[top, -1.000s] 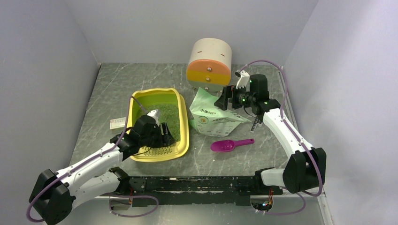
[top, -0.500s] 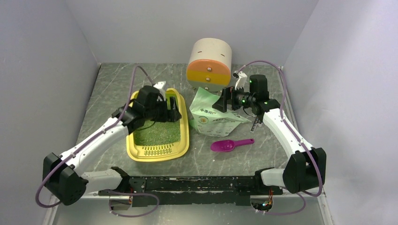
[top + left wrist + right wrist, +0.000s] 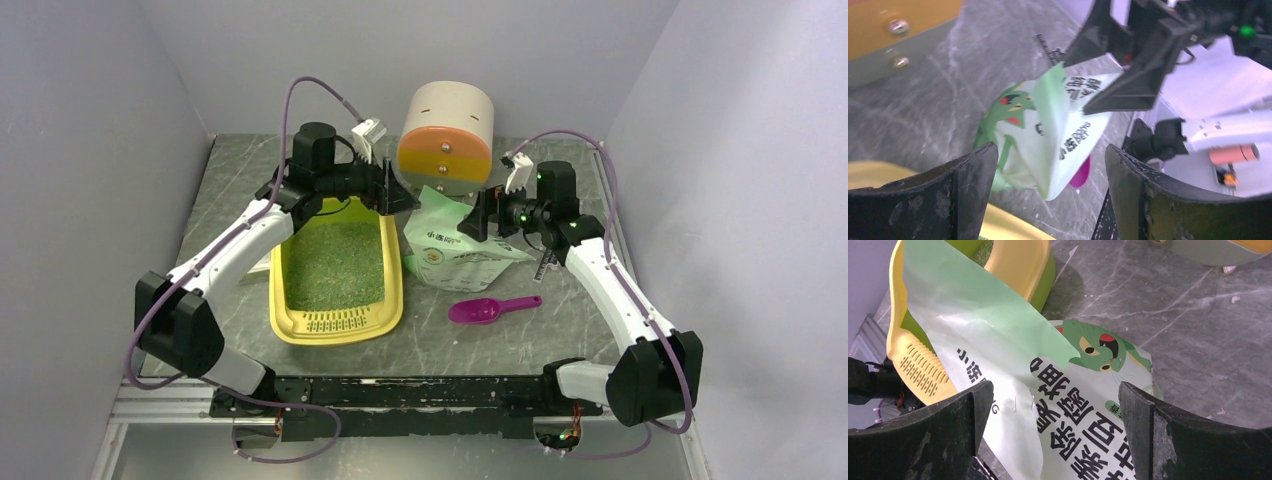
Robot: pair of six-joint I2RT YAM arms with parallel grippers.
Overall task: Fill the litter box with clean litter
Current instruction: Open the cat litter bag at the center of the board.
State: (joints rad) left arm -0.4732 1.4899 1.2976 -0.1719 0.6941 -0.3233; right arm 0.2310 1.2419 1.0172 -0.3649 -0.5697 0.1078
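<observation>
The yellow litter box (image 3: 280,318) lies left of centre, its slotted grille at the near end, with greenish-grey litter (image 3: 335,265) spread over its floor. My left gripper (image 3: 396,194) is open and empty above the box's far right corner, pointing at the pale green printed bag (image 3: 455,250). In the left wrist view the bag (image 3: 1058,135) sits beyond the open jaws. My right gripper (image 3: 474,219) is open and empty just above the bag's right side; its wrist view shows the bag (image 3: 1073,405) between the jaws and the box (image 3: 923,370) beyond.
A round beige, orange and yellow drawer cabinet (image 3: 448,140) stands behind the bag. A magenta scoop (image 3: 490,309) lies on the table in front of the bag. A small white label (image 3: 250,262) lies left of the box. Grey walls close in on three sides.
My left arm has lifted out of the litter box and swung to the far right, from the near end to beside the bag. The right gripper has stayed over the bag.
</observation>
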